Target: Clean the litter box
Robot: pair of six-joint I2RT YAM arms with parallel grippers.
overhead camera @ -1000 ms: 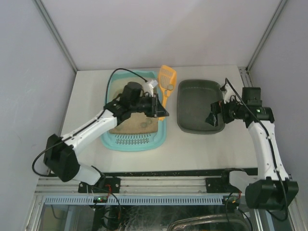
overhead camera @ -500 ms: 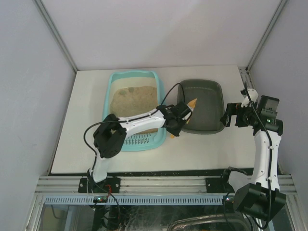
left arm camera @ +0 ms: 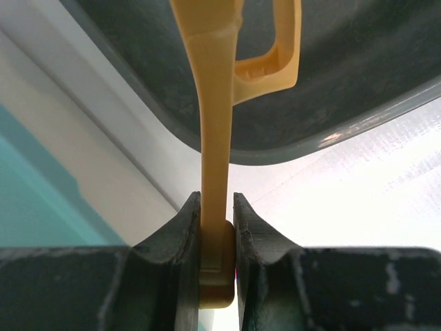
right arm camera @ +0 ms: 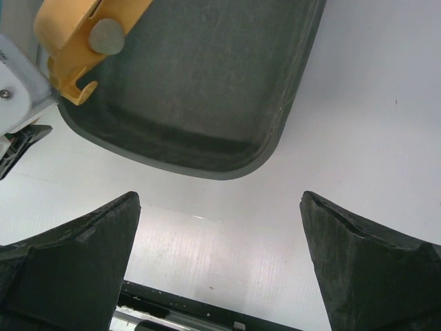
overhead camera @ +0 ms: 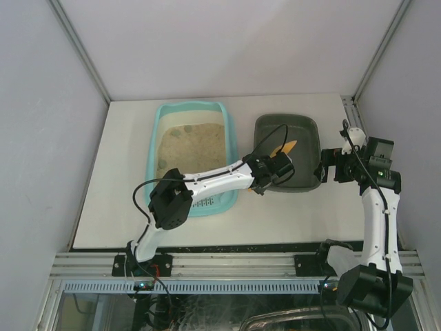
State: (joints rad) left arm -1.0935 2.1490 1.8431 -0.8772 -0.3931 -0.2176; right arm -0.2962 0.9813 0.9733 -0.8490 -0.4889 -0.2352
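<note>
Left gripper (overhead camera: 275, 167) clamped on the yellow scoop (overhead camera: 284, 148) handle over the dark grey tray (overhead camera: 298, 127); right gripper (overhead camera: 329, 167) spread wide, holding nothing.
Grey tray sits just beside the litter box (overhead camera: 191, 105), at its 3 o'clock, on the white table (overhead camera: 289, 207). Left arm (overhead camera: 213, 181) crosses the box's near-right corner, covering part of the slotted grate (overhead camera: 207, 201). Scoop points to 1 o'clock inside the tray, 1 round grey lump (right arm camera: 107, 36) against it. Right gripper hovers at the tray's 3 o'clock, outside the rim. Litter box: light turquoise, rounded corners, left half of table, tan sand (overhead camera: 196, 148) with darker patches, grate at the 6 o'clock end.
</note>
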